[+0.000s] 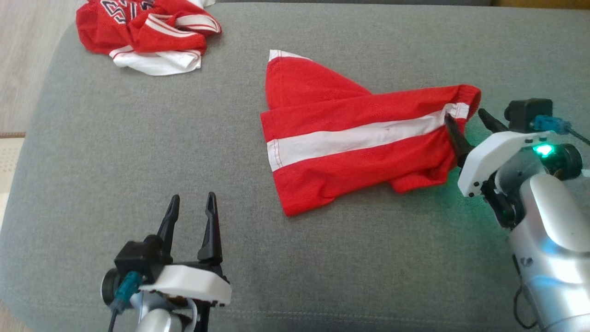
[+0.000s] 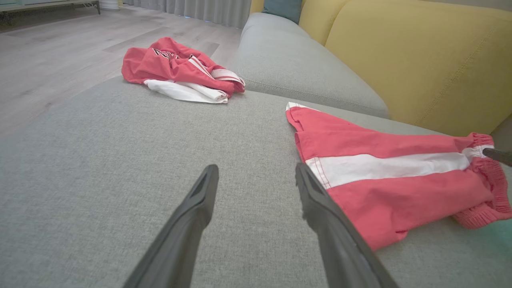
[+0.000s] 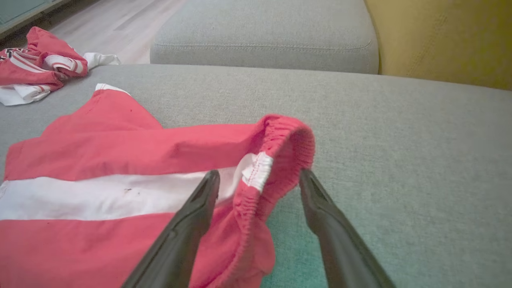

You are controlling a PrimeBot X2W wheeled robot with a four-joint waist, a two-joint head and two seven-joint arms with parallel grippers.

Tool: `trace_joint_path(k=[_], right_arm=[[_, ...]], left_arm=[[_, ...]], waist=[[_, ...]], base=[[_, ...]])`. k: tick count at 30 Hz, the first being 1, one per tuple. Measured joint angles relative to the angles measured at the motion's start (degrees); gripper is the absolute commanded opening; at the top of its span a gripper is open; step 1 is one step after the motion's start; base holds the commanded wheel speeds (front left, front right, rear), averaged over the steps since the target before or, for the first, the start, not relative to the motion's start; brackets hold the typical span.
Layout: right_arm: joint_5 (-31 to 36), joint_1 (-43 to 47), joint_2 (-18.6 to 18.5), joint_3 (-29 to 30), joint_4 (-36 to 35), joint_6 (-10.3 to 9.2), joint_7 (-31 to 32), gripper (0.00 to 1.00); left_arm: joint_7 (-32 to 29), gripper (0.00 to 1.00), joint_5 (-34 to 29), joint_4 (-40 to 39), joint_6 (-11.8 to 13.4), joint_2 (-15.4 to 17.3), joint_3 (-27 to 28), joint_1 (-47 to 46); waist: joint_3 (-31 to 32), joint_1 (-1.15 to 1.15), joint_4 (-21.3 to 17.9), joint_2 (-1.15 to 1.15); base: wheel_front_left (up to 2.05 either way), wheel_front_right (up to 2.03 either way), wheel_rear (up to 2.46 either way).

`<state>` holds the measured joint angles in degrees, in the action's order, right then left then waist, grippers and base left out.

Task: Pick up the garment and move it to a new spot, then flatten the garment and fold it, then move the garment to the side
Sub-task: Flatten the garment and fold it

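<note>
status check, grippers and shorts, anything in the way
Right gripper open, fingers straddling waistband of red shorts, not yet closed. Left gripper open over grey cushion, off the cloth. Crumpled red jersey far left, apart, nothing blocking.

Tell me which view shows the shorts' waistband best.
Right wrist view: the waistband is close up, gathers clear, between the fingers of the open right claw. Head view shows it small at the shorts' right end; left wrist view, at the frame's right edge.
</note>
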<state>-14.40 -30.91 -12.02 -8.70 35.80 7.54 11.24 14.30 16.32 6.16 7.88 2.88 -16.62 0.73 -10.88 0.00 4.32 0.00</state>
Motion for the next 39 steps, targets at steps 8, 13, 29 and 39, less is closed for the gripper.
trace_joint_path(k=[8, 13, 29, 39], right_arm=[[-2.3, -4.0, -1.8, -3.3, 4.1, 0.00, -0.2, 0.51], [-3.2, -5.1, -2.7, -4.8, 5.9, 0.00, -0.5, 0.38], [-7.0, -4.7, -4.4, -12.3, 2.2, 0.00, -6.2, 0.00], [-8.6, -2.5, -4.7, -15.5, -2.2, 0.00, -7.4, 0.00]], left_arm=[[0.0, 1.00, 0.0, 0.3, 0.0, 0.0, -0.8, -0.9], [0.0, 1.00, 0.0, 0.5, 0.0, 0.0, -0.9, -1.2], [0.0, 1.00, 5.2, 7.0, -3.1, 0.0, -5.3, -7.3], [-7.3, 1.00, 16.0, 23.2, -4.1, -0.3, -8.7, -19.6]], waist=[[-1.4, 0.00, 0.7, 0.00], [-1.8, 0.00, 0.8, 0.00], [-0.9, 0.00, -3.3, 0.00], [-2.0, 0.00, -7.7, 0.00]], base=[[0.00, 0.00, 0.00], [0.00, 0.00, 0.00], [0.00, 0.00, 0.00], [0.00, 0.00, 0.00]])
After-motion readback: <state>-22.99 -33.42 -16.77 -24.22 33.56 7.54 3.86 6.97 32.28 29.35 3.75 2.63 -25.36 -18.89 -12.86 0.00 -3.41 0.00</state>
